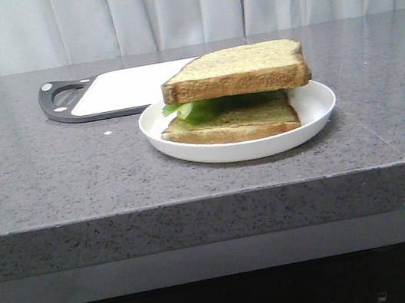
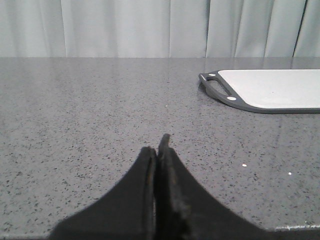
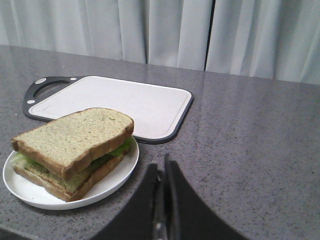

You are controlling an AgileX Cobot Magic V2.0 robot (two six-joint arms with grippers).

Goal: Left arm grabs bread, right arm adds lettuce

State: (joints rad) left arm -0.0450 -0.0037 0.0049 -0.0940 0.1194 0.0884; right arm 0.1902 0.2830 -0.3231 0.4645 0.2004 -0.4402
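Bread (image 3: 75, 137) beside right fingers (image 3: 172, 200)

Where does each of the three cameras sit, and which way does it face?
Front: low before the table, facing the bread, lettuce, plate; no arm visible.
Left wrist: above the shut left gripper, facing countertop, cutting board.
Right wrist: above the shut right gripper, facing the sandwich.
All share the board.

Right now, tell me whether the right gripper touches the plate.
Apart. The right wrist view shows bare table between the shut right gripper and the plate.
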